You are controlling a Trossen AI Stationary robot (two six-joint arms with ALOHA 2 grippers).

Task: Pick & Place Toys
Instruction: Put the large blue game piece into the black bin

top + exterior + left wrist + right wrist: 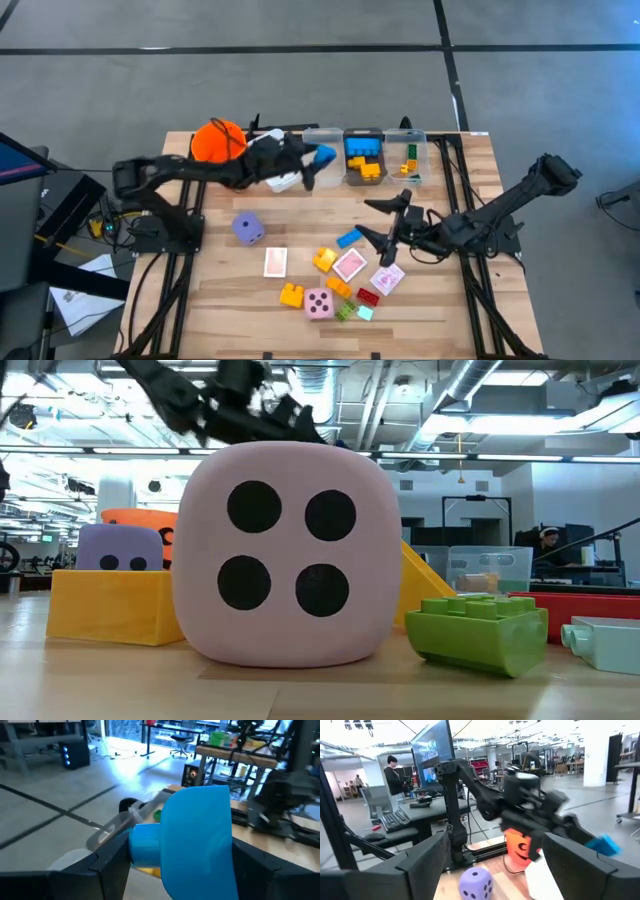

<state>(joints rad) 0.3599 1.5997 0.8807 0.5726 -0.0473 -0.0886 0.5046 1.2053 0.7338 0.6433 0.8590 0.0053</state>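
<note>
My left gripper point(313, 160) hangs over the clear bins at the table's far edge, shut on a blue brick point(195, 840). My right gripper point(385, 224) hovers open above the toys at the table's middle right, nothing between its fingers point(425, 865). Lying flat on the table are a purple die point(249, 228), a pink die point(319, 303), three pink-backed cards point(350, 265), a blue brick point(349, 238), yellow bricks point(324, 260), a red one point(368, 297) and a green one point(345, 312). My left gripper pinches the blue brick between its two fingers point(112, 865), one on each of two opposite sides point(225, 855). The fingers come nearly level from the table's left. The brick point(325, 153) sticks out past the fingertips, lifted clear above the bins.
An orange bucket point(217, 141) stands at the far left beside my left arm. Three bins line the far edge: a clear one point(325, 133), one with blue and yellow bricks point(364, 157), one with green and yellow pieces point(410, 158). A person point(395, 777) stands beyond the table.
</note>
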